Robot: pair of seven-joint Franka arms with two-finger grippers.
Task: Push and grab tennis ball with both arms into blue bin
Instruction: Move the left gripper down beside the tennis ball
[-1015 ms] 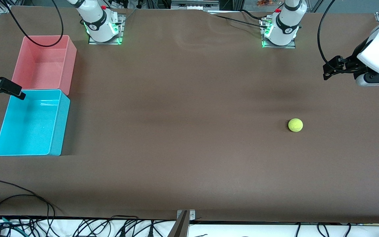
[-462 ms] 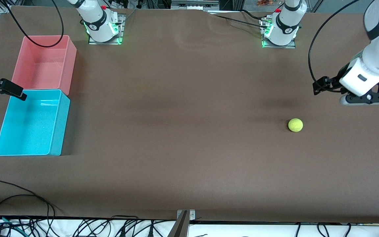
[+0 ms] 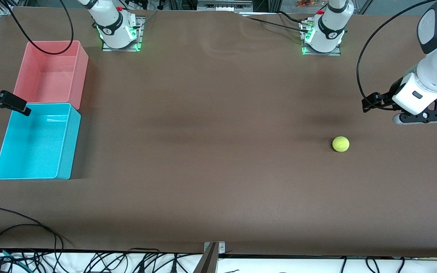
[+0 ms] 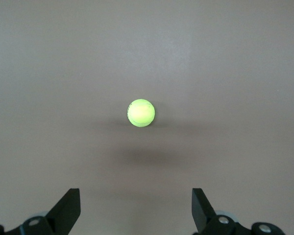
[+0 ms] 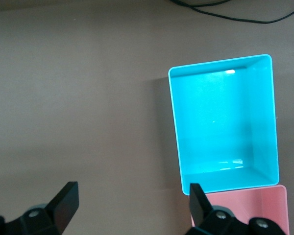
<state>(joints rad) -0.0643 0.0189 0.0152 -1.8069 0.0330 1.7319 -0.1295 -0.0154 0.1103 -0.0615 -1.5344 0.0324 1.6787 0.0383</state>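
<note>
Yellow-green and fuzzy, the tennis ball (image 3: 340, 144) sits alone on the brown table (image 3: 218, 182) toward the left arm's end, nearer the front camera than either robot base and well apart from the bins. Being round, it has no long axis and points nowhere; no seam or print is clear enough to give it a heading.

Above the table near the ball hangs the left gripper (image 4: 136, 213), its fingers spread wide and holding nothing. In the left wrist view the ball (image 4: 140, 112) lies centred ahead of the gap between the fingers, untouched.

At the right arm's end lies the blue bin (image 3: 63, 151), empty, with the pink bin (image 3: 82, 64) touching its farther end. The right gripper (image 5: 130, 208) waits over the blue bin's outer edge, fingers likewise apart and empty.

The step in hand looks like the left arm's approach for the push. The next move probably calls for lowering the left gripper beside the ball, on the side away from the bins, then sweeping it toward the right arm's end.
</note>
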